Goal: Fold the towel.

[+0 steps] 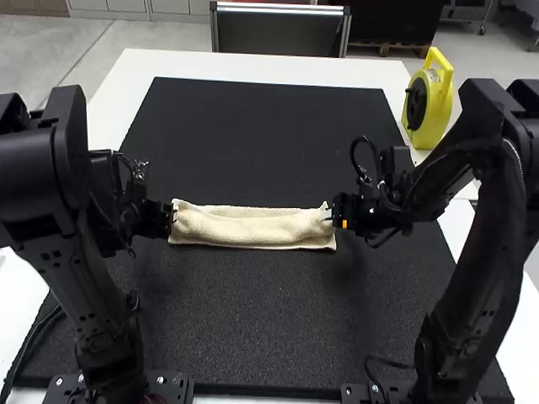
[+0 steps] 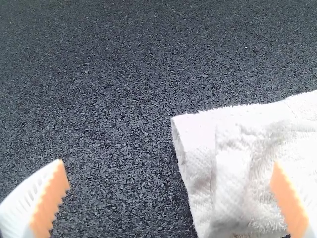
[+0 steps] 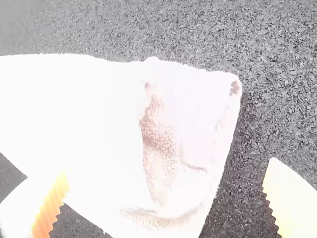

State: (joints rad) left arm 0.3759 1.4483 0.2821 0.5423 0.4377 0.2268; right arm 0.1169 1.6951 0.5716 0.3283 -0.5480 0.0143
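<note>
- We are looking down at a cream towel (image 1: 244,229) lying in a long, narrow folded strip across the middle of the frame, its long sides running from left to right.
- We are seeing a puffed upper layer along the towel, with flatter cloth showing along its far side and at its near right corner.
- We are finding the left pincer (image 1: 172,216) at the towel's left end, centre left of the frame.
- In the left wrist view, we are seeing its fingers (image 2: 43,201) spread wide, one over the dark mat beside the towel and the other over the cloth.
- We are finding the right pincer (image 1: 330,217) at the towel's right end, just right of centre in the frame.
- In the right wrist view, we are seeing its ribbed pads (image 3: 49,208) standing wide apart too, with creases and a shallow dip in the cloth end beyond them.
- We are seeing the towel resting on a black mat (image 1: 261,320), which is covering much of the white tabletop (image 1: 253,64).
- We are noticing a yellow reel (image 1: 435,101) standing upright in the upper right of the frame, beside the mat's far right corner.
</note>
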